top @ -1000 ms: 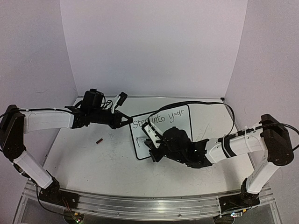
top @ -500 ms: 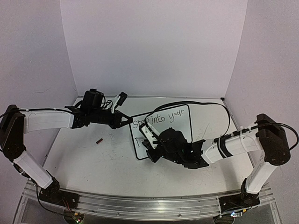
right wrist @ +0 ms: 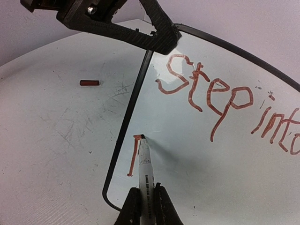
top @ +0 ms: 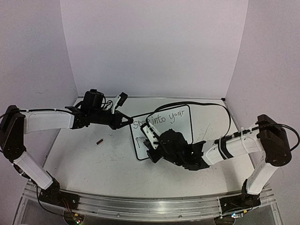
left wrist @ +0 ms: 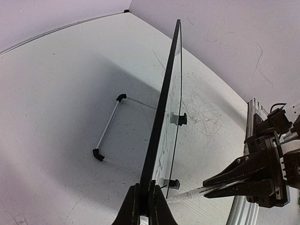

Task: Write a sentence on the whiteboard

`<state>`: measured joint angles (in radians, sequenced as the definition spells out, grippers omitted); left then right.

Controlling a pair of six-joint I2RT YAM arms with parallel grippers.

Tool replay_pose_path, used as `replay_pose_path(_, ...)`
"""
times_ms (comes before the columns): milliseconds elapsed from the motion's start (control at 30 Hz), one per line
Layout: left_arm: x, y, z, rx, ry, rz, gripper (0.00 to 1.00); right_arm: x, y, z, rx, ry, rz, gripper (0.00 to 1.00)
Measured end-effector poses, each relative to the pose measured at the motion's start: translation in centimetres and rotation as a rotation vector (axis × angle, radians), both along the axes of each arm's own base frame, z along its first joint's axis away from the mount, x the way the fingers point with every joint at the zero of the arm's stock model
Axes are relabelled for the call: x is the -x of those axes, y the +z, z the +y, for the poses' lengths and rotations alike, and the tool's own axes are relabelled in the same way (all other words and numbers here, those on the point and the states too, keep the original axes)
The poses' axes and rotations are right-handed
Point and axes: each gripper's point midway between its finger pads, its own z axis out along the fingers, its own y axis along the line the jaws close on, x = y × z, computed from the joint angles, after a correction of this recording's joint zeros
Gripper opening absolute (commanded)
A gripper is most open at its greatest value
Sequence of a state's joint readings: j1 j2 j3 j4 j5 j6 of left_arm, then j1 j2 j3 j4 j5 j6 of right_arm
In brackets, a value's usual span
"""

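The left tool [left wrist: 145, 206] clamped an edge of the tilted whiteboard [right wrist: 211, 164], its long axis running left to right. The right tool [right wrist: 145, 204], arm stretched low, gripped a marker [right wrist: 144, 164] pointing forward-left beneath the sentence [top: 164, 119].

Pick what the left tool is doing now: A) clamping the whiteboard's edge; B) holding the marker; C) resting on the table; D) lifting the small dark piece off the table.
A: the left tool is shut on the frame of the whiteboard, while the right tool holds the marker.
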<state>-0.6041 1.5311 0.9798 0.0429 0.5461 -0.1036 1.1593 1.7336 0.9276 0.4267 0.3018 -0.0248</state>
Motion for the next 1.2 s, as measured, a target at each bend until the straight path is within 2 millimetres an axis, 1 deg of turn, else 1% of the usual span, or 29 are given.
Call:
replay_pose_path(200,0.0,0.0,0.0,0.000,0.000,0.000,0.00,-0.1,-0.1,-0.3,-0.006,-0.020,0.004,0.00)
replay_pose_path(567,0.0,0.0,0.0,0.000,0.000,0.000,0.00,0.1,-0.9,-1.0,-0.012,-0.042,0.030,0.00)
replay_pose_path(1200,0.0,0.0,0.0,0.000,0.000,0.000,0.00,0.5,-1.1,-0.8,-0.017,-0.021,0.050,0.00)
